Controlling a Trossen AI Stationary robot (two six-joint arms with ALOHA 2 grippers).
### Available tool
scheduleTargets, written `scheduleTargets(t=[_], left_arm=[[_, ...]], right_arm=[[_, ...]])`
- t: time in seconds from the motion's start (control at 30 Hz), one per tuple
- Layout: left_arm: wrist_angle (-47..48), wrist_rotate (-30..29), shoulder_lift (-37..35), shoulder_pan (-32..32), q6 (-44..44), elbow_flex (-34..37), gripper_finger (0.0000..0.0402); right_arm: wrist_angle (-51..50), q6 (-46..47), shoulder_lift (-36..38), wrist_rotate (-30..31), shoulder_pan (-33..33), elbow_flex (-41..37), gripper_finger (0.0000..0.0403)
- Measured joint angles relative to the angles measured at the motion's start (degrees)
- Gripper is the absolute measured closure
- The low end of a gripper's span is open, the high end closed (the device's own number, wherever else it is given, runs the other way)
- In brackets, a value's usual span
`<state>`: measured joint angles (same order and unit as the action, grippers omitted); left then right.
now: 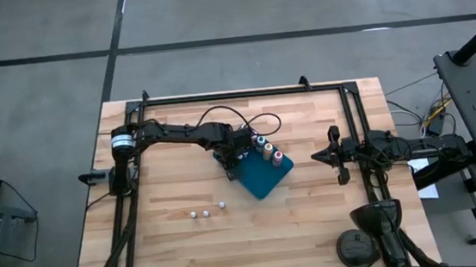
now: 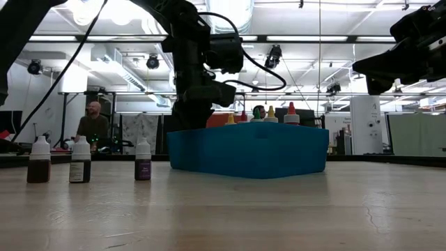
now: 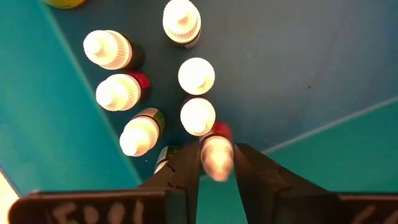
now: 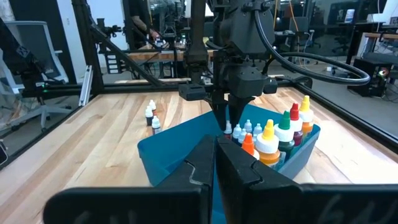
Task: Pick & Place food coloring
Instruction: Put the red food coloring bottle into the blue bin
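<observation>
Left gripper (image 3: 216, 163) in the blue tray (image 1: 262, 181), fingers pinching a white-topped bottle (image 3: 216, 155).
High view: tray sat near table (image 1: 316, 230) centre, three loose bottles (image 1: 203, 212) at its 7 o'clock; right gripper (image 1: 319, 155) waited at 3 o'clock, fingers pressed together. Low view alone showed a seated person (image 2: 91, 126) in the room. Left wrist view showed six more white tops (image 3: 198, 76) clustered in the tray. Right wrist view: coloured-top bottles (image 4: 280, 134) lined the tray's wall.
</observation>
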<state>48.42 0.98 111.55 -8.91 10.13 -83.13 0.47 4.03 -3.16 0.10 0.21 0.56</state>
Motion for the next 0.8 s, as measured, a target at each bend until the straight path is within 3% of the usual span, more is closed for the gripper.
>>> scheduleTargets(t=[0.3, 0.8], left_arm=[[0.0, 0.0, 0.0, 0.0, 0.2, 0.0, 0.0266], [4.5, 0.0, -0.2, 0.0, 0.3, -4.1, 0.0262]], right_arm=[[0.0, 0.0, 0.0, 0.0, 0.0, 0.0, 0.0394], [0.0, -0.1, 0.0, 0.0, 0.0, 0.0, 0.0394]])
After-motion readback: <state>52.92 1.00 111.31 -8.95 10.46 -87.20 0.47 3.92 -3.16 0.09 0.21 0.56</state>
